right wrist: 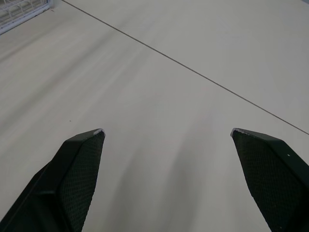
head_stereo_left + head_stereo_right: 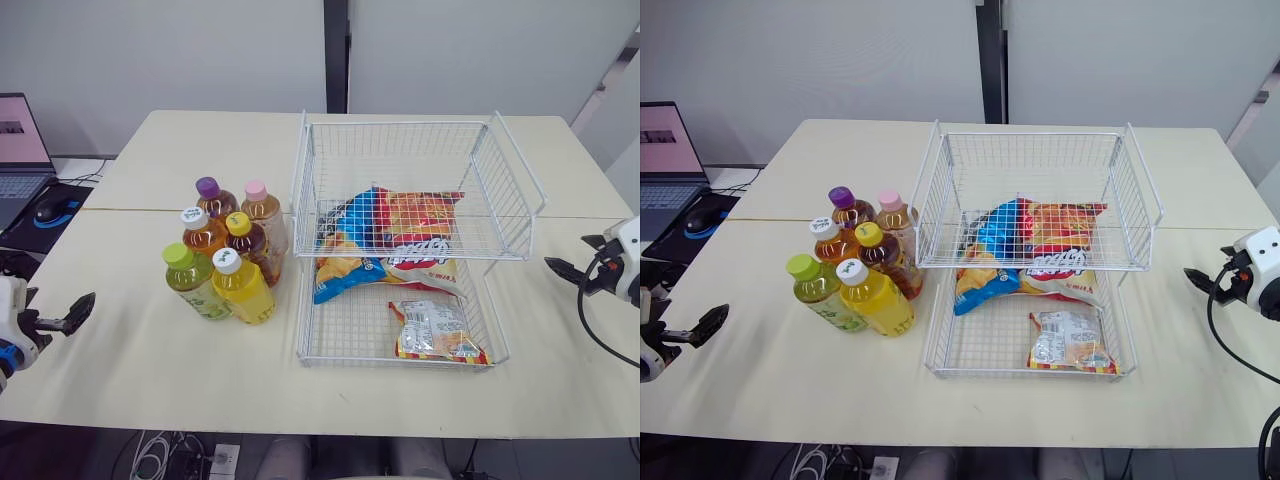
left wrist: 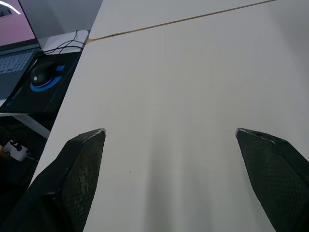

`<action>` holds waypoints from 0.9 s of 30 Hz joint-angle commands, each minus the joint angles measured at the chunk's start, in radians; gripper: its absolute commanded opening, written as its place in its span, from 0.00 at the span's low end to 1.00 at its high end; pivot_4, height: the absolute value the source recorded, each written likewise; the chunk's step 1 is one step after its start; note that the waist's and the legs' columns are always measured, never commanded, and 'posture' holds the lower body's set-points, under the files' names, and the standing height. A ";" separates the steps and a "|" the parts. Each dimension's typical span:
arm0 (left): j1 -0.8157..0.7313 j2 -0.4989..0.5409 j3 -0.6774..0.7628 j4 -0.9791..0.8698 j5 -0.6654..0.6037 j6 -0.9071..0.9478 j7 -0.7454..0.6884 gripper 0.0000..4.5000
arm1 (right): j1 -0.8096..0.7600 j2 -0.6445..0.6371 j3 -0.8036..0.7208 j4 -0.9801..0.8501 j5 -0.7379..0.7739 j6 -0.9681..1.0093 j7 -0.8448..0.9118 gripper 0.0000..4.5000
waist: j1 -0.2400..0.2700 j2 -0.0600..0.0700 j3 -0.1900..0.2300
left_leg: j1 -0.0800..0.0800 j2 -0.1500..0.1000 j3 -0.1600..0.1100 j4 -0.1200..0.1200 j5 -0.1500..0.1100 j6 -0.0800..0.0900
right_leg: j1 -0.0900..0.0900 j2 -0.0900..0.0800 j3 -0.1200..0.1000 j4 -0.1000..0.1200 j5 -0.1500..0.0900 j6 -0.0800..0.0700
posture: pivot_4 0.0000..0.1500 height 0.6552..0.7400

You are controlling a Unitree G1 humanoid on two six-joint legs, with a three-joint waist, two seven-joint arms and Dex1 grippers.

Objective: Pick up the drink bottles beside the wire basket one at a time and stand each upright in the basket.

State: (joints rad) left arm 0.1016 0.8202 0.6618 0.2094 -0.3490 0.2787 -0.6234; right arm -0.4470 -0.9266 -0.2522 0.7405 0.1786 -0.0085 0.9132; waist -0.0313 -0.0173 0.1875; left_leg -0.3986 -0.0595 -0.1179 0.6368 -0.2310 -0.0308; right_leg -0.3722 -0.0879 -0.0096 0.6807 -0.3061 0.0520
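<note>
Bottles, six of them, stand upright in a tight cluster on the counter, just beside the left wall of the wire basket. Their caps are purple, pink, white, yellow, green and white; the two nearest hold pale green and bright yellow drink, the others amber or brown. None of them is in the basket. In the basket lie a blue and orange chip bag, with another bag partly under it, and a small snack packet at the near right corner.

The left tool hangs over the near left edge of the counter, well apart from the bottles, its two fingers spread wide and holding nothing. The right tool hovers over bare counter to the right of the basket, equally spread and unladen.

A laptop and a mouse sit on a lower desk at far left.
</note>
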 commanded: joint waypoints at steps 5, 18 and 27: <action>-0.013 0.043 0.006 -0.003 -0.044 -0.014 -0.131 1.00 | 0.026 -0.050 -0.054 -0.033 0.024 0.020 -0.008 1.00 | 0.001 0.000 0.000 | 0.000 0.000 0.000 0.000 0.000 0.000 | 0.000 0.000 0.000 0.000 0.000 0.000 | 1.00 1.00; -0.037 0.086 0.006 0.017 -0.079 -0.008 -0.239 1.00 | 0.057 -0.085 -0.086 -0.015 0.015 0.032 -0.060 1.00 | -0.001 0.000 0.000 | 0.001 0.001 0.004 -0.001 0.000 0.000 | -0.001 0.000 0.002 0.000 0.000 0.000 | 1.00 1.00; -0.046 0.090 0.004 0.013 -0.084 0.004 -0.258 1.00 | 0.086 -0.096 -0.111 -0.039 0.020 0.044 -0.070 1.00 | -0.001 0.000 0.000 | 0.001 0.001 0.005 -0.001 0.000 0.000 | -0.001 0.000 0.002 0.000 0.000 0.000 | 1.00 1.00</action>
State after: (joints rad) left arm 0.0624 0.8818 0.6560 0.2406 -0.4294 0.2898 -0.8760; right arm -0.3636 -0.9852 -0.3281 0.7353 0.1794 0.0355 0.8480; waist -0.0321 -0.0172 0.1875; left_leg -0.3977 -0.0586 -0.1130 0.6354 -0.2312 -0.0303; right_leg -0.3733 -0.0877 -0.0076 0.6807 -0.3058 0.0521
